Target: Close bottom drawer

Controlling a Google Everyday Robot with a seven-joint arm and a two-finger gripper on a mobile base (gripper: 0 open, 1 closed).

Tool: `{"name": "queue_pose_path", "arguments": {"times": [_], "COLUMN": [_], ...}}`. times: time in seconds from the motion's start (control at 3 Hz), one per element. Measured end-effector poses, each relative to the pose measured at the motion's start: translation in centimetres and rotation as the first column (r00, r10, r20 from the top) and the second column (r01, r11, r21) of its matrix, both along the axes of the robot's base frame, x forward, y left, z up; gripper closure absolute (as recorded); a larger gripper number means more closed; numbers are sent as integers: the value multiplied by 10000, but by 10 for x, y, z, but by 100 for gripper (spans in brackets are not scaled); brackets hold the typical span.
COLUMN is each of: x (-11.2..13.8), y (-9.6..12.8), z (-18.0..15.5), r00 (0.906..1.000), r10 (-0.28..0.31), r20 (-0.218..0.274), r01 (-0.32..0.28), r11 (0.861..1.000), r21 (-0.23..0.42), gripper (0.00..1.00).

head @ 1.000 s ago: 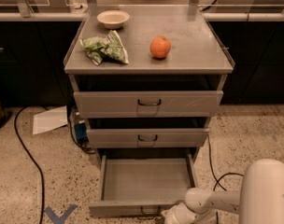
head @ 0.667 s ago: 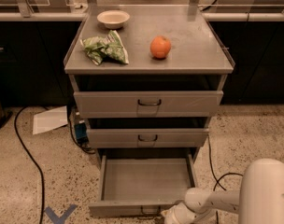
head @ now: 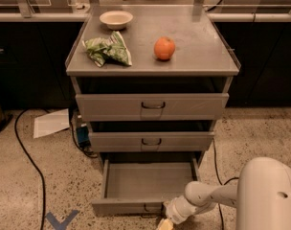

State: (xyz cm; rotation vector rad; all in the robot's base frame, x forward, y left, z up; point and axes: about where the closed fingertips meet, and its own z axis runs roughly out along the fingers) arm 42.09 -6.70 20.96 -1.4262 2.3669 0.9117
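The bottom drawer (head: 148, 181) of the grey metal cabinet (head: 152, 61) is pulled far out, an empty shallow tray with a low front panel (head: 126, 207) and a small dark handle (head: 152, 208). My gripper (head: 165, 222) sits at the bottom edge of the camera view, just in front of the panel and right of the handle, at the end of my white arm (head: 207, 198). The fingers are mostly cut off by the frame edge.
The top drawer (head: 152, 106) and middle drawer (head: 151, 141) stand slightly out. On the cabinet top lie a white bowl (head: 116, 19), a green chip bag (head: 107, 49) and an orange (head: 164, 48). A black cable (head: 28, 159), a paper sheet (head: 51, 123) and blue tape (head: 61, 220) lie on the floor.
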Motion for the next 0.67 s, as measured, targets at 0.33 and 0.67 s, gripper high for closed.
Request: {"name": "queue_pose_path", "arguments": {"times": [0.33,0.67], "x": [0,14], "y": [0,-4], "z": [0,-8], "r00": [10000,9994], "r10": [-1,-303], "r20": [0,144], "r01": [1,303], "r11": [10000,9995], "r21": [0,-2], "gripper": [0,0]}}
